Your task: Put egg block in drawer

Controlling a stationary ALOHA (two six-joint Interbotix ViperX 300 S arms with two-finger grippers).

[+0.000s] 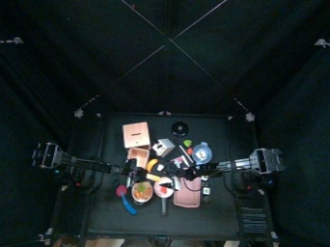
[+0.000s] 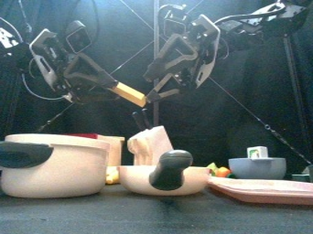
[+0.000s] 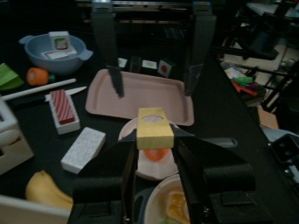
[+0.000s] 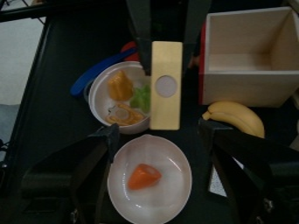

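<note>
The egg block [image 4: 167, 83], a long pale yellow block with a white oval on one face, hangs in the air above the dishes. My left gripper [image 3: 153, 140] is shut on one end of it [image 3: 153, 128]. In the front view the egg block [image 2: 126, 90] sticks out from the left gripper [image 2: 105, 84] towards the right gripper [image 2: 146, 97]. My right gripper [image 4: 158, 128] is open, its jaws standing wide on either side of the block's free end without touching it. The drawer [image 4: 251, 51], a light wooden box open on top, stands beside the dishes.
Below the block lie a white bowl [image 4: 176, 179] holding an orange piece, a pot of toy food [image 4: 107, 103] and a banana [image 4: 233, 118]. A pink tray [image 3: 122, 96] and a blue bowl [image 3: 35, 44] lie farther off. The big white pot [image 2: 49, 164] stands at the front left.
</note>
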